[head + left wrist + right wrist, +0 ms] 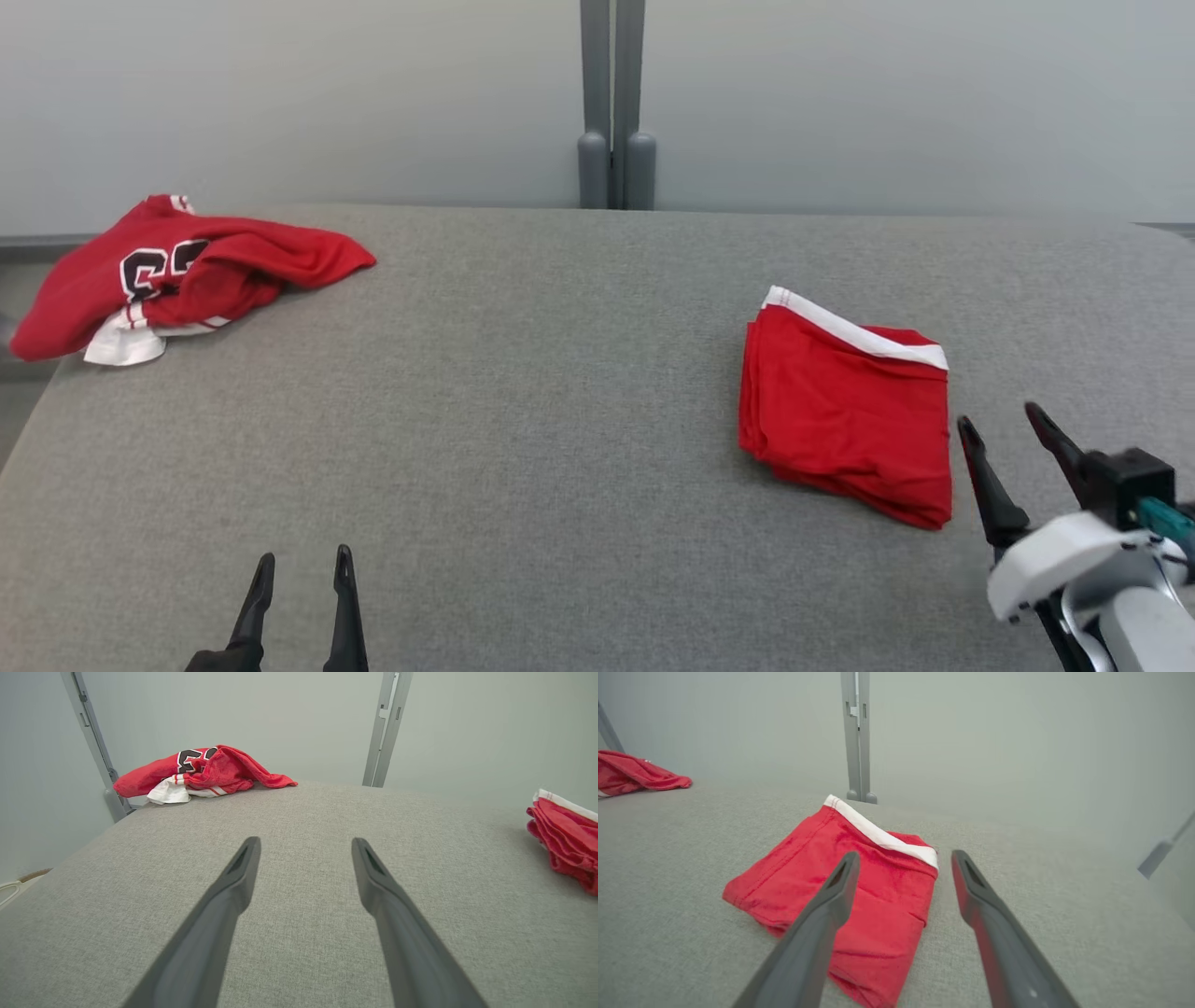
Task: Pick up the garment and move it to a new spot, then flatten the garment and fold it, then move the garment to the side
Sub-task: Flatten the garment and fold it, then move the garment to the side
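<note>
Cloth first: the folded garment point(845, 411), red with a white band point(854, 329) along its far edge, lies in a neat squarish packet on the grey fabric table point(523, 420). In the right wrist view the folded garment point(887, 891) sits flat with the white band point(882, 833) at its back, layered edges showing along its near side.

Just beside the folded garment, on its right, hovers the right gripper point(999, 418). Its two dark fingers point(990, 485) stand wide apart with nothing between them. From its own camera the right gripper point(904, 854) has one finger crossing in front of the red cloth and the other over bare table beside it. Whether that finger brushes the fabric I cannot quite tell; from the head view it looks clear of it.

Well to the left of the folded garment and nearer the robot, the left gripper point(305, 553) is also spread wide and holds nothing. In its own view the left gripper point(304, 841) points over bare grey fabric, with the folded garment point(567, 835) off at the right edge.

Far to the left of the folded garment, at the table's back corner, lies a crumpled red jersey point(187, 271) with black-and-white lettering and white trim. Behind the folded garment and a little to its left, a grey post point(613, 103) rises against the pale wall point(934, 93).
</note>
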Controlling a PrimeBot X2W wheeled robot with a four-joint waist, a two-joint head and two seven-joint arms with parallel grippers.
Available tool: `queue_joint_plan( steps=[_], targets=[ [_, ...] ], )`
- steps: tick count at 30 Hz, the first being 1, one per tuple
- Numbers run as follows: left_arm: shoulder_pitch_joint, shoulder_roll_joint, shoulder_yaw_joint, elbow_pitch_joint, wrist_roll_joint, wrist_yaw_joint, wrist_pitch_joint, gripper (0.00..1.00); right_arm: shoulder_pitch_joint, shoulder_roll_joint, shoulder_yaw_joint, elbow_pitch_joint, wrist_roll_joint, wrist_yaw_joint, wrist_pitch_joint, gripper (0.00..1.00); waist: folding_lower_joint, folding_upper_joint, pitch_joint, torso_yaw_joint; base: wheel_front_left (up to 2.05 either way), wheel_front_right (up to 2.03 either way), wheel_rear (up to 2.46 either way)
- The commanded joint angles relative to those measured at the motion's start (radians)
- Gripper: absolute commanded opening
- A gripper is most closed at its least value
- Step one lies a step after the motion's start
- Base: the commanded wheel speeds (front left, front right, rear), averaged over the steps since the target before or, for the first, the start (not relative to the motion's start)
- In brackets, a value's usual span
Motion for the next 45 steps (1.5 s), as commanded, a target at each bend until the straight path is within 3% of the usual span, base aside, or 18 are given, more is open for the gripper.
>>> queue_joint_plan(
  steps=[1,12,19,26,28,31,34,39,45],
  targets=[
    [0.015,0.003,0.008,0.004,0.012,-0.012,-0.003,1.00,0.055,0.012,-0.039,-0.029,-0.012,-0.001,-0.003,1.00,0.0000,0.0000,-0.041,-0.046,0.00,0.00,0.00],
    [0.021,0.003,0.011,0.020,0.034,-0.049,-0.003,1.00,0.265,0.072,-0.219,-0.157,-0.073,-0.001,-0.003,1.00,0.0000,0.0000,-0.046,-0.066,0.00,0.00,0.00],
    [0.012,0.003,-0.004,0.022,0.031,-0.044,-0.003,1.00,0.279,0.102,-0.231,-0.173,-0.089,-0.001,-0.003,1.00,0.0000,0.0000,-0.043,-0.078,0.00,0.00,0.00],
    [0.015,0.003,-0.013,0.020,0.016,-0.033,-0.003,1.00,0.229,0.127,-0.220,-0.162,0.056,-0.001,-0.003,1.00,0.0000,0.0000,-0.031,-0.073,0.00,0.00,0.00],
    [0.005,0.003,-0.027,0.016,0.007,-0.029,-0.003,1.00,0.185,0.129,-0.203,-0.143,0.156,-0.001,0.047,1.00,0.0000,0.0000,-0.015,-0.066,0.00,0.00,0.00],
    [-0.024,0.003,-0.062,0.016,-0.006,-0.028,-0.003,1.00,0.096,0.112,-0.209,-0.119,0.305,0.000,0.209,1.00,0.0000,0.0000,0.029,-0.042,0.00,0.00,0.00],
    [-0.060,0.003,-0.098,0.023,-0.016,-0.026,-0.003,1.00,-0.002,0.109,-0.225,-0.076,0.370,0.000,0.354,1.00,0.0000,0.0000,0.089,-0.013,0.00,0.00,0.00],
    [-0.122,0.003,-0.152,0.034,-0.045,-0.012,-0.003,1.00,-0.151,0.113,-0.249,0.057,0.331,0.000,0.515,1.00,0.0000,0.0000,0.169,0.050,0.00,0.00,0.00],
    [-0.166,0.003,-0.205,0.046,-0.081,-0.010,-0.003,1.00,-0.254,0.112,-0.280,0.226,0.249,0.000,0.587,1.00,0.0000,0.0000,0.214,0.103,0.00,0.00,0.00]
  ],
)
